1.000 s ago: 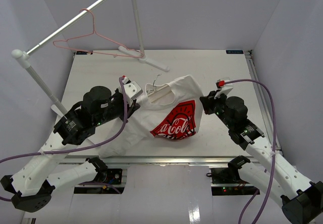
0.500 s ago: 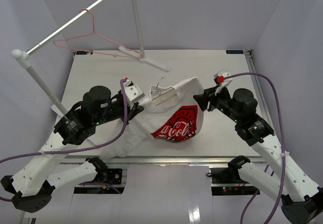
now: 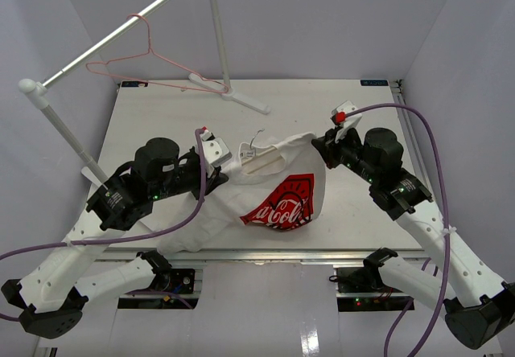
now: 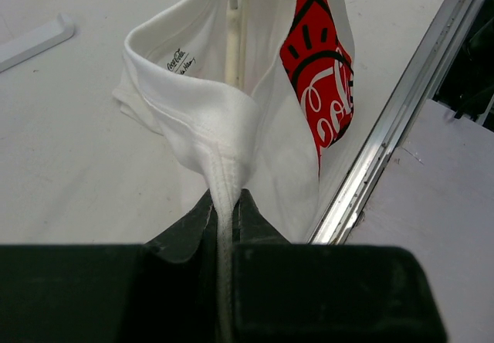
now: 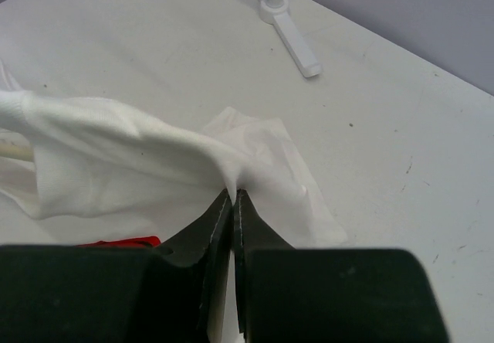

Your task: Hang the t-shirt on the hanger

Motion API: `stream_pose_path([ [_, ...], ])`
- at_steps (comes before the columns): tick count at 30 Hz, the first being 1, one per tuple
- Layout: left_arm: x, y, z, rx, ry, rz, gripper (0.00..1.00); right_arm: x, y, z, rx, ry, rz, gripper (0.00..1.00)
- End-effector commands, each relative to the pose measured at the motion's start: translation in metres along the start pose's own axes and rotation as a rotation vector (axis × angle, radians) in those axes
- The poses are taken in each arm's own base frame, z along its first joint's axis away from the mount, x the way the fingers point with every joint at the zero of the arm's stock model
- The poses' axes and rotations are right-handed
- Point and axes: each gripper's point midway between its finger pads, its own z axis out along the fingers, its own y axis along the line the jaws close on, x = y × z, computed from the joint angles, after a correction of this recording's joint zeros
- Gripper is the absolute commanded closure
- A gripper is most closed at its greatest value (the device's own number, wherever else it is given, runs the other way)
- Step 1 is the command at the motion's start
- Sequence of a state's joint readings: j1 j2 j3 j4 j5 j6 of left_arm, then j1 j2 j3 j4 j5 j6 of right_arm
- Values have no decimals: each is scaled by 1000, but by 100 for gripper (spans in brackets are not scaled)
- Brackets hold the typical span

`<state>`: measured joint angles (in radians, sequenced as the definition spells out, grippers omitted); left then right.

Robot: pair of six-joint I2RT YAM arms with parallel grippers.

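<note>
L gripper (image 4: 225, 204) had its jaws pinched tight on a fold of the shoulder of the white cloth t-shirt w/ the red script logo patch (image 4: 231, 127). The cloth ran straight ahead of the tips, and the collar gaped open just beyond. Further ahead, inside that opening, sat the pale beige thick-barred triangular hanger (image 4: 231, 45), its bar going down into the shirt body.

R gripper (image 5: 232, 197) was likewise clamped on white cloth, prob. a shoulder or sleeve edge. Fabric stretched off to its left, and a loose flap lay on the white table (image 5: 386, 127) just ahead. Well beyond the tips was the foot of the white garment rack (image 5: 292, 38).

From above, the shirt spanned between both grippers, w/ the hanger's small hook (image 3: 256, 137) poking out of the neck between them.

The step looked like seating the shoulders over the hanger arms. To do it well:
- Keep both pinches firm.
- Spread evenly so the neck stays open.
- Ease the R shoulder over the hanger end w/o dragging the hanger along.
- Don't over-tension the cloth, or it may slip out.

Couldn't tell whether the hanger ends already sat in the shoulders.
</note>
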<state>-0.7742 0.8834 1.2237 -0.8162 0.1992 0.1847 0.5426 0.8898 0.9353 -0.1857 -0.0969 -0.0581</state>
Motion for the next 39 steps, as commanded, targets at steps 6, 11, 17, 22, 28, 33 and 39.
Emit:
stream_pose_path([
  [6,-20,29,-14,-177,-50,-40,100,-20,-44,-9,248,-48,89,92],
  [11,-32,39,-27,-247,-110,-58,100,3,-52,-6,277,-10,147,92],
  [17,-41,14,-27,-106,-164,-19,100,5,-16,-7,71,-17,115,92],
  [22,-37,-12,-20,49,-170,22,100,-24,27,-34,-172,-49,7,54],
  [28,-23,-25,-9,135,-107,26,100,-81,59,-81,-338,-188,-151,33],
  [33,-19,-38,-7,219,-98,36,100,-89,87,-81,-547,-177,-196,33],
  [39,-17,-48,-6,280,-102,53,100,-99,119,-74,-813,-176,-232,32],
])
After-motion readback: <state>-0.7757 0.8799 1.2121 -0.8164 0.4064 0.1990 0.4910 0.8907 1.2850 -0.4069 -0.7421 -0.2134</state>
